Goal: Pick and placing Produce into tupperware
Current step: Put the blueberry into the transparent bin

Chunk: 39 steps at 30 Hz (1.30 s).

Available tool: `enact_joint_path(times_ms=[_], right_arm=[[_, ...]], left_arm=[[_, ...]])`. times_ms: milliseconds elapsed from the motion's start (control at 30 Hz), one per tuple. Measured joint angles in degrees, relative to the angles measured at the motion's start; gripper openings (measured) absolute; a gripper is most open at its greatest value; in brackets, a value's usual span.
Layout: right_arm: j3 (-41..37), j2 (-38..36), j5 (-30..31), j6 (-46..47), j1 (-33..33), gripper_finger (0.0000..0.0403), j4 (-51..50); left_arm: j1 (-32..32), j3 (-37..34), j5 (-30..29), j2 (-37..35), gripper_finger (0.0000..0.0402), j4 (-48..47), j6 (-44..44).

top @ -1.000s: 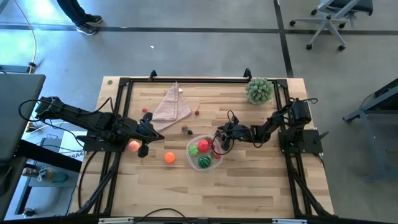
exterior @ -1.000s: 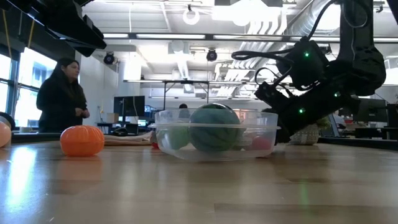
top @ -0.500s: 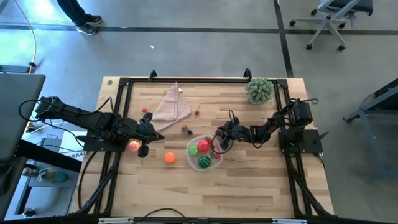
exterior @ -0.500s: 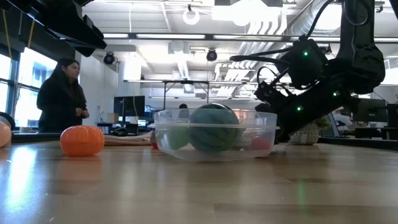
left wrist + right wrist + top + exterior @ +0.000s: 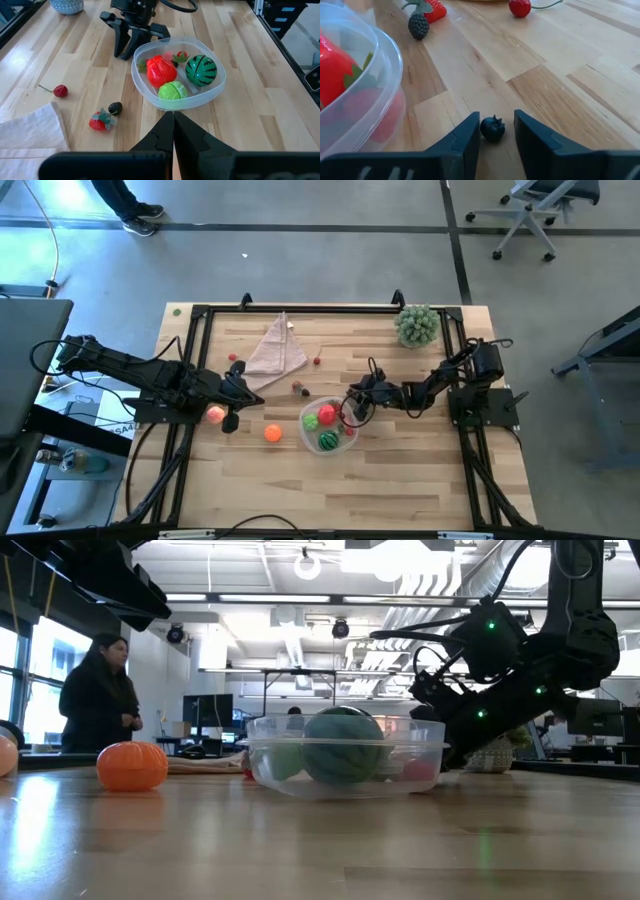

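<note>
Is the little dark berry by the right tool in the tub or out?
Out. The dark berry lies on the table between the right tool's fingers, beside the tub.

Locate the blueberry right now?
On the table between the right claw fingers, the blueberry sits just outside the tupperware rim.

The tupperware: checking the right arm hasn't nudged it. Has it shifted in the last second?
No. In the low view the tupperware sits as before to the right of the orange, with the right gripper beside it.
</note>
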Motion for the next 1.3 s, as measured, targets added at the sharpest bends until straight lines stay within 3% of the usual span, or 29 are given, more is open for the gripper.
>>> enact_joint_path(times_ms=[967, 1300], right_arm=[[-0.3, -2.8, -1.3, -6.2, 0.1, 0.0093, -3.0], [-0.3, -8.4, -2.7, -5.3, 0.2, 0.0045, -11.4]], left_arm=[[0.0, 0.0, 0.0, 0.0, 0.0001, 0.0, 0.0], [0.0, 0.0, 0.0, 0.0, 0.0001, 0.0, 0.0]])
